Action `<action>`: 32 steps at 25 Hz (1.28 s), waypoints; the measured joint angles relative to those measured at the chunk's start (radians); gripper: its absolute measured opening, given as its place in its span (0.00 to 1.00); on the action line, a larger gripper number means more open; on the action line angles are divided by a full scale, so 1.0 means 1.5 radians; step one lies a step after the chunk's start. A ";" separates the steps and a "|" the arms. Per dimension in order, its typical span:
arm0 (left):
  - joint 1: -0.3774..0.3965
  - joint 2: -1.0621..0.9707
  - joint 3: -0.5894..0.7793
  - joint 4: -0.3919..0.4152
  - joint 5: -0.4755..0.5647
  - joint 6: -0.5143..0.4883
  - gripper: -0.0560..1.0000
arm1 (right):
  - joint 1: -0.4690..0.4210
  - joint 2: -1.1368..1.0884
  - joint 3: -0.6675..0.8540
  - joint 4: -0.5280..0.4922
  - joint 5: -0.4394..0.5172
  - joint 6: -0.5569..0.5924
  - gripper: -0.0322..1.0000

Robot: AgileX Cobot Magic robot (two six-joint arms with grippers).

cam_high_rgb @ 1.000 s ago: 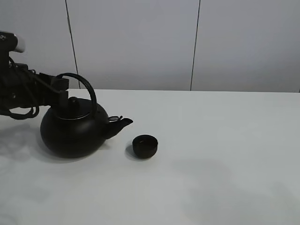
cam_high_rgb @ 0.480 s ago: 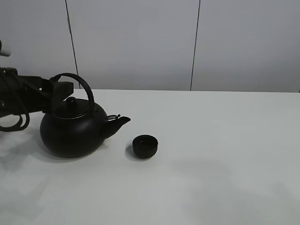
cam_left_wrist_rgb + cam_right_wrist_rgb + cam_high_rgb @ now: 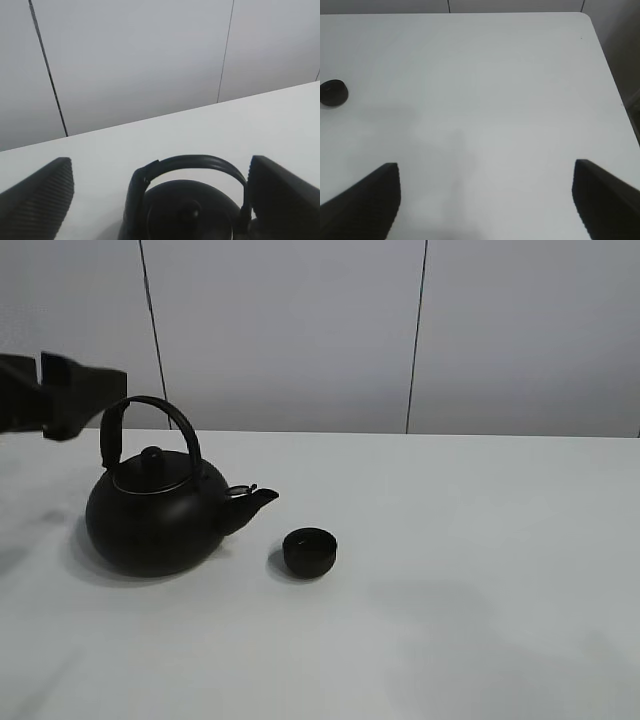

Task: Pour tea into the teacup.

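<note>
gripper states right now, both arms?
Left gripper: open, holding nothing, jaws drawn back clear of the kettle handle.
Right gripper: open, empty.

Matte black teacup (image 3: 309, 551), black kettle (image 3: 155, 521), white table (image 3: 450, 570), pale grey wall (image 3: 300, 330)

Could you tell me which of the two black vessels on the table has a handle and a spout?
The kettle, the big round one with an arched handle and short spout; the teacup beside its spout is small, low and plain.

Black kettle (image 3: 187, 210) beyond spread fingers (image 3: 37, 197), arched handle (image 3: 187, 162) upright
</note>
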 joint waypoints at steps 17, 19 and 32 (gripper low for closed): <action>-0.042 -0.401 -0.270 0.045 0.926 -0.069 0.71 | 0.000 0.000 0.000 0.000 -0.001 0.000 0.65; -0.055 -0.490 -0.240 0.043 0.955 -0.064 0.71 | 0.000 0.000 0.000 0.000 -0.001 0.000 0.65; -0.062 -0.948 0.012 -0.026 1.118 -0.060 0.71 | 0.000 0.000 0.000 0.000 0.000 0.000 0.65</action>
